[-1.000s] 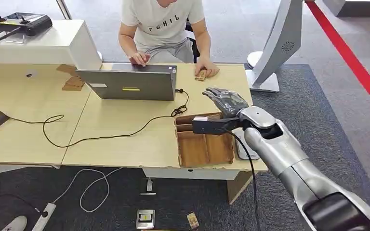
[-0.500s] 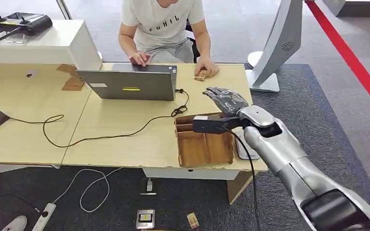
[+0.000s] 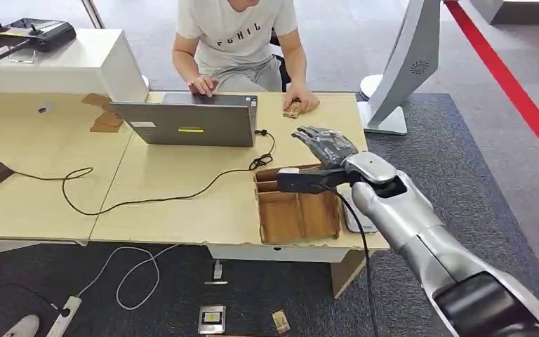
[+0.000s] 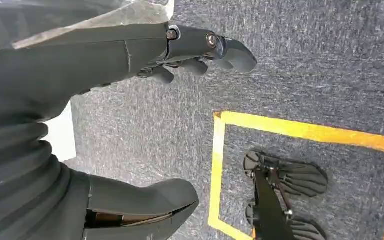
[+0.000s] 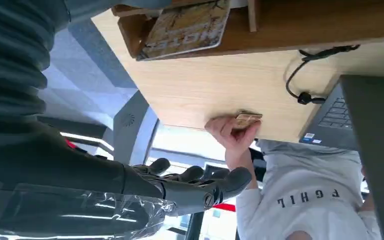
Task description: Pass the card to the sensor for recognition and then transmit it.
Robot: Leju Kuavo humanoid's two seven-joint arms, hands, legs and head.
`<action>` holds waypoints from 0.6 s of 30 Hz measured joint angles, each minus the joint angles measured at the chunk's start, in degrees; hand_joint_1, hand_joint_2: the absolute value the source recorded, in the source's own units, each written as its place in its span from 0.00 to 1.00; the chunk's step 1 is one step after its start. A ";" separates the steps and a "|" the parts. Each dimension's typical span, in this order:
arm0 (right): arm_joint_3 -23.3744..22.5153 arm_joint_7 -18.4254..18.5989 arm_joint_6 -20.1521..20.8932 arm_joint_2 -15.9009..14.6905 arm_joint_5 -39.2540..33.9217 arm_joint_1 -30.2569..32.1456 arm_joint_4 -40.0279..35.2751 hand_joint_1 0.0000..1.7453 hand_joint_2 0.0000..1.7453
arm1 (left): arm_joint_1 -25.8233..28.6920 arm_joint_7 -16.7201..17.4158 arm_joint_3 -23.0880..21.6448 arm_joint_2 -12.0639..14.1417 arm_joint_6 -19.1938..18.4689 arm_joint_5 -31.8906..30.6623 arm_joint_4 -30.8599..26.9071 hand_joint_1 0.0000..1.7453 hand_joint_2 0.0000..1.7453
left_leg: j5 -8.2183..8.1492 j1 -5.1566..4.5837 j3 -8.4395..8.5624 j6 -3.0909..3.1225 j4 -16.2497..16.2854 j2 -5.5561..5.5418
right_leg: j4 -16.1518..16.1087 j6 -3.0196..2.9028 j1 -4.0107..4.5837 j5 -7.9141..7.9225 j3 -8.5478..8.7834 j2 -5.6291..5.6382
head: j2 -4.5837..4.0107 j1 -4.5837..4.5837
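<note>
Your card (image 5: 187,27) stands tilted in a compartment of the wooden tray (image 3: 298,214) near the table's (image 3: 182,189) front edge. Your right hand (image 3: 326,146) hovers just beyond the tray's far side — fingers spread, holding nothing. A second card (image 3: 293,109) sits at the far edge under a person's hand (image 3: 302,98), beside the laptop (image 3: 189,121). Your left hand (image 4: 200,50) hangs over grey carpet (image 4: 300,65), fingers loosely apart — empty.
</note>
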 joint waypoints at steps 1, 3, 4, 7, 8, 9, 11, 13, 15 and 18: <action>0.02 -0.17 -0.04 0.28 -0.09 -0.21 0.20 0.00 1.00 | 0.00 0.15 0.00 0.00 0.02 0.17 0.00 0.00 1.00 | 0.00 0.00 0.00 0.00 0.00 0.00 | 0.00 0.00 0.00 0.00 0.00 0.00 | 0.02 0.00; 0.11 -0.59 -0.15 0.72 -0.15 -0.60 0.64 0.00 1.00 | 0.01 0.33 0.00 0.00 0.07 0.53 0.00 0.00 1.00 | 0.00 0.00 0.00 0.00 0.00 0.00 | 0.00 0.00 0.00 0.00 0.00 0.00 | 0.02 0.00; 0.17 -0.72 -0.29 0.98 -0.18 -0.76 0.86 0.00 1.00 | 0.01 0.35 0.00 0.00 0.20 0.70 0.00 0.00 1.00 | 0.00 0.00 0.00 0.00 0.00 0.00 | 0.00 0.00 0.00 0.00 0.00 0.00 | 0.02 -0.02; 0.33 -1.09 -0.44 1.71 -0.15 -1.14 1.66 0.00 1.00 | 0.01 0.37 0.00 0.00 0.39 0.85 0.00 0.00 1.00 | 0.00 0.00 0.00 0.00 0.00 0.00 | 0.00 0.00 0.00 0.00 0.00 0.00 | 0.02 0.00; 0.37 -1.20 -0.46 1.88 -0.15 -1.26 1.97 0.00 1.00 | 0.00 0.37 0.00 0.00 0.55 0.85 0.00 0.00 1.00 | 0.00 0.00 -0.01 0.00 0.00 -0.01 | 0.00 0.00 0.00 0.00 0.00 0.00 | 0.02 -0.02; 0.37 -1.25 -0.46 2.12 -0.15 -1.35 2.10 0.00 1.00 | 0.00 0.33 0.00 0.00 0.57 0.88 0.00 0.00 1.00 | 0.00 0.00 -0.01 0.00 0.00 0.00 | 0.00 0.00 0.00 0.00 0.00 0.00 | 0.02 0.02; 0.44 -1.36 -0.46 2.54 -0.11 -1.55 2.71 0.00 1.00 | 0.00 0.28 0.00 0.00 0.70 1.07 0.00 0.00 1.00 | 0.00 0.00 -0.01 0.00 0.00 -0.01 | 0.00 0.00 0.00 0.00 -0.01 0.00 | 0.02 0.02; 0.63 -1.73 -0.50 3.08 -0.09 -1.91 3.72 0.00 1.00 | -0.01 0.26 0.00 -0.02 0.79 1.38 0.00 0.00 1.00 | 0.00 0.00 -0.01 -0.01 0.00 0.01 | 0.00 0.00 0.00 0.00 -0.01 0.00 | 0.02 0.00; 0.94 -1.97 -0.55 3.67 0.06 -2.16 4.63 0.00 1.00 | -0.04 0.28 0.00 -0.02 0.79 1.64 0.00 0.00 1.00 | 0.00 0.00 -0.02 -0.01 0.00 0.00 | 0.00 0.00 0.00 0.00 -0.01 0.00 | 0.02 0.00; 1.22 -2.43 -0.63 4.37 0.20 -2.60 5.82 0.00 1.00 | -0.03 0.41 0.02 0.00 0.79 1.73 0.00 0.00 1.00 | 0.00 0.00 -0.01 -0.01 0.00 0.00 | 0.00 0.00 0.00 0.00 -0.02 0.00 | 0.02 0.00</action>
